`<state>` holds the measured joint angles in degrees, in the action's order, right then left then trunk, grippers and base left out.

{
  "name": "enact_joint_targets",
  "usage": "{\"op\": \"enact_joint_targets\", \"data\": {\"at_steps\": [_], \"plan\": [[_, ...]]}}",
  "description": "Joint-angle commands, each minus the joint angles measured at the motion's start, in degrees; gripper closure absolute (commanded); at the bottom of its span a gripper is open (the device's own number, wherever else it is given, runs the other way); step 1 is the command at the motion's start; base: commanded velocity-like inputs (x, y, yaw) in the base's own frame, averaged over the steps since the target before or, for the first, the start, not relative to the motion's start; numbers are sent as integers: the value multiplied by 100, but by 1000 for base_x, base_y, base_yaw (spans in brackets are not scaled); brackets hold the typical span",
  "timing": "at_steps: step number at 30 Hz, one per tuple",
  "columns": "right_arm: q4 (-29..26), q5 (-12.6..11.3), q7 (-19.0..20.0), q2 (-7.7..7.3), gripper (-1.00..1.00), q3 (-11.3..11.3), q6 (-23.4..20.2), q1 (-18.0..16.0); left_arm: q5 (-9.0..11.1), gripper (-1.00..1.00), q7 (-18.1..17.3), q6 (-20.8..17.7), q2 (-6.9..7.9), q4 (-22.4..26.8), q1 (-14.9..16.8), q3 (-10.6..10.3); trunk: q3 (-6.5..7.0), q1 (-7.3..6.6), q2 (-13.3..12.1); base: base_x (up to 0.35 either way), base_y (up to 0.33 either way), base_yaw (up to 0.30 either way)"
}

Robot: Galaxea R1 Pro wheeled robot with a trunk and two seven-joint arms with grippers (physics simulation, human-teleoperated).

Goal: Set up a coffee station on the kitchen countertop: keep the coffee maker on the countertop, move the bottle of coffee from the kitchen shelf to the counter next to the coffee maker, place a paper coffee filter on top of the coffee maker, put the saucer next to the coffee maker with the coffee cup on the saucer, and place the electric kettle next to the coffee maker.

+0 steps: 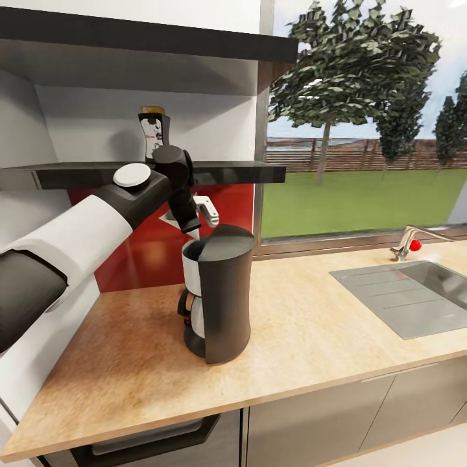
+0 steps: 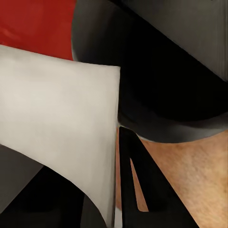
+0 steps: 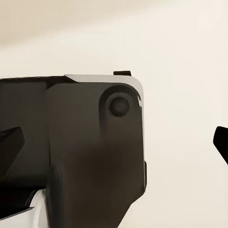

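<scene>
Left gripper (image 1: 194, 227) closed on paper coffee filter (image 2: 57, 123), white sheet pinched between fingers (image 2: 137, 190), held just above and behind top of coffee maker (image 1: 217, 292). Filter edge (image 1: 170, 217) pokes out beside gripper. Coffee maker upright on wooden countertop (image 1: 311, 324), near red backsplash (image 1: 143, 253). Bottle of coffee (image 1: 154, 133) stands on shelf (image 1: 233, 172), behind left arm wrist. Sink (image 1: 415, 292) and faucet (image 1: 408, 243) at counter's right. Right gripper (image 3: 114, 142): dark fingertips at frame edges, spread wide, nothing between; robot's own dark body part beyond.

Wooden countertop (image 1: 311, 324) under coffee maker (image 1: 217, 292); shelf (image 1: 246, 172) bearing coffee bottle (image 1: 154, 130).
</scene>
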<state>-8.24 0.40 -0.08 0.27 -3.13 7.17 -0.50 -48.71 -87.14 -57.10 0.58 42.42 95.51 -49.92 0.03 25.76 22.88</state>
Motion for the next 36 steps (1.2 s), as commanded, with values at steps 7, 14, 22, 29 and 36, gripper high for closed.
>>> {"op": "enact_joint_targets", "data": {"at_steps": [7,14,22,29,36], "plan": [[7,4,-3,1,-100,-30,21,-3,-352,100,-49,-63,-62,12,3,-3,-2,2,4,0,0,0],[7,4,-1,3,-100,-30,21,-3,-417,100,-50,-65,-124,11,3,2,-2,2,4,0,0,0],[7,4,-1,1,-100,-30,21,-3,-420,100,-56,-73,-136,12,3,7,-2,2,4,0,0,0],[6,4,-2,2,-100,-30,21,-3,-427,100,-287,-68,-139,12,29,5,-2,2,4,0,0,0],[8,4,-1,2,-100,-30,21,-3,-478,100,-287,-66,-161,12,40,0,-2,2,4,0,0,0]]}}
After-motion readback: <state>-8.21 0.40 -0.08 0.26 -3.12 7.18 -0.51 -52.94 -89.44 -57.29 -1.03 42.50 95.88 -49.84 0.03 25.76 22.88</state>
